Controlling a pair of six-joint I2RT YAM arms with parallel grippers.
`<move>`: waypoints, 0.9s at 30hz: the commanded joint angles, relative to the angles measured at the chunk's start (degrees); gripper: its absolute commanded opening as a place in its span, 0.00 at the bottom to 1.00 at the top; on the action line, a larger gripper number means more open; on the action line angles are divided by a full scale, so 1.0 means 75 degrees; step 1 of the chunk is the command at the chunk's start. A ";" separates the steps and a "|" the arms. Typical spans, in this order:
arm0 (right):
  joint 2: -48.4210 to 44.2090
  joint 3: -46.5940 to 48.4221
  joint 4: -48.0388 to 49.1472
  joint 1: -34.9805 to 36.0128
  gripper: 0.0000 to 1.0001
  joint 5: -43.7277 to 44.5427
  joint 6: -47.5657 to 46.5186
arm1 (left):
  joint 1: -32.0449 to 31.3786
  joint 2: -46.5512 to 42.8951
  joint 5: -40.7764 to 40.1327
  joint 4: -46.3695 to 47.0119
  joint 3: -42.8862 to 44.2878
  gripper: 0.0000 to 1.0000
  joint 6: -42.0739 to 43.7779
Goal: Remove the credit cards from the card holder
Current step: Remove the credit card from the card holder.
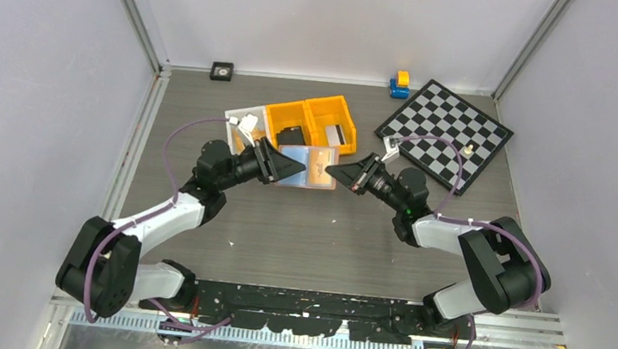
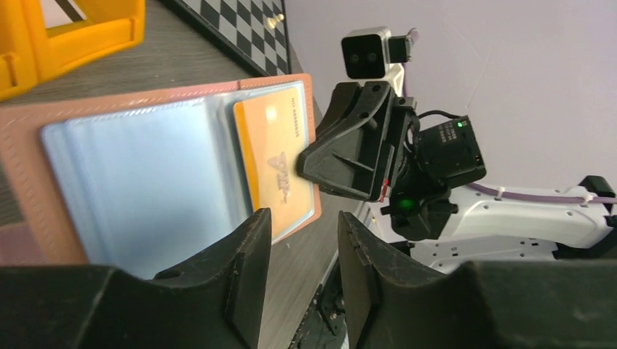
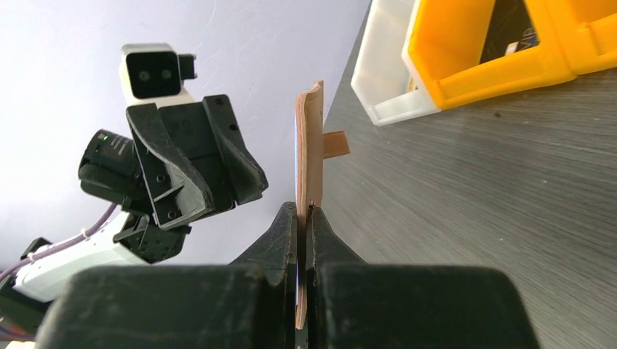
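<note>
Open card holder (image 2: pixel 145 182): right gripper (image 3: pixel 305 212) clamps its edge, apparently to steady it; left gripper (image 2: pixel 303 219), half-open and empty, hovers just short of the orange credit card (image 2: pixel 273 156).

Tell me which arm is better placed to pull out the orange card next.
Left. The right gripper is shut on the edge of the card holder, holding it open, so it is occupied. The left gripper is free, jaws apart, facing the orange card in its clear pocket.
</note>
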 commanded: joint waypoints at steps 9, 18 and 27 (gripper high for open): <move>0.0181 0.0302 0.1701 0.0207 0.01 -0.0536 0.0430 | -0.0034 0.1011 0.0835 0.1412 0.0437 0.40 -0.0935; 0.0387 0.0376 0.1862 0.0205 0.01 -0.0637 0.0582 | -0.0030 0.1214 0.1059 0.2097 0.0370 0.35 -0.1251; 0.0595 0.0454 0.1905 0.0199 0.00 -0.0706 0.0704 | -0.0018 0.1844 0.1473 0.4061 0.0287 0.09 -0.2083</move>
